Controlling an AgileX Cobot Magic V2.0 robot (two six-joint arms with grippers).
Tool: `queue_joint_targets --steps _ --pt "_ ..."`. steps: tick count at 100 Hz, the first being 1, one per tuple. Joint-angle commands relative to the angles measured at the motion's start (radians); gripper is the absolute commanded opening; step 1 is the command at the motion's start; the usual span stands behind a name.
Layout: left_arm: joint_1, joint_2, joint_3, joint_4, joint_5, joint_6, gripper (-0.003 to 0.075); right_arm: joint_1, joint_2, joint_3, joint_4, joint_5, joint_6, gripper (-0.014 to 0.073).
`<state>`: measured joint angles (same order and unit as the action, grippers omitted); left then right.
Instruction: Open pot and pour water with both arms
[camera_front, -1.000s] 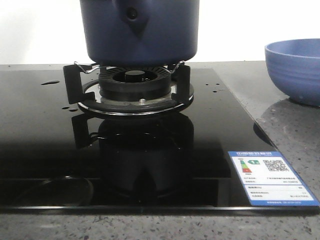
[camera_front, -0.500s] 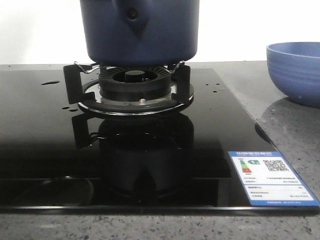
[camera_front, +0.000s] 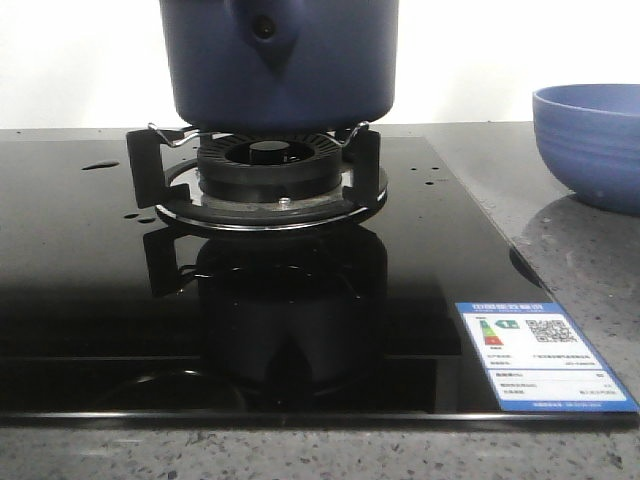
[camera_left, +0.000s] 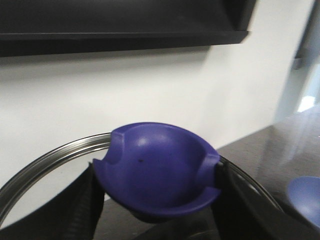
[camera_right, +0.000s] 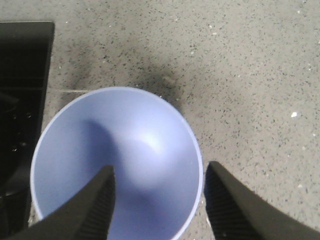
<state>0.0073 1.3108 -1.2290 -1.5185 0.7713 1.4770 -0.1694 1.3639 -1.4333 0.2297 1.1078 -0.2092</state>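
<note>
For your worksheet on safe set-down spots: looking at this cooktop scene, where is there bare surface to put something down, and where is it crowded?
Free: the black glass in front of the burner, left of the energy label, and the speckled counter beside the blue bowl. Crowded: the burner, where the pot sits; water dots the glass's far left.

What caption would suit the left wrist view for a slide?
Left gripper shut on the purple knob of a steel-rimmed lid, held up before a white wall.
</note>
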Motion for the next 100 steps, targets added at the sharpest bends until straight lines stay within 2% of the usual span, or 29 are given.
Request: queue_joint_targets --steps 1,25,42,100 --pt "-0.056 -0.019 -0.036 -0.092 0.009 -0.006 0.0348 -0.007 -0.041 -0.031 0.019 -0.019 -0.01 0.0361" --pt "-0.226 0.025 -0.036 -0.099 -0.014 0.023 0.0348 -0.007 -0.045 -0.031 0.04 0.022 -0.013 0.0361" --pt "-0.296 0.074 -0.036 -0.099 -0.029 0.064 0.0348 -0.007 -0.045 -0.031 0.054 0.028 -0.018 0.0361" --pt "-0.331 0.178 -0.036 -0.119 -0.038 0.091 0.0348 -0.007 -0.045 -0.031 0.054 0.015 -0.02 0.0361"
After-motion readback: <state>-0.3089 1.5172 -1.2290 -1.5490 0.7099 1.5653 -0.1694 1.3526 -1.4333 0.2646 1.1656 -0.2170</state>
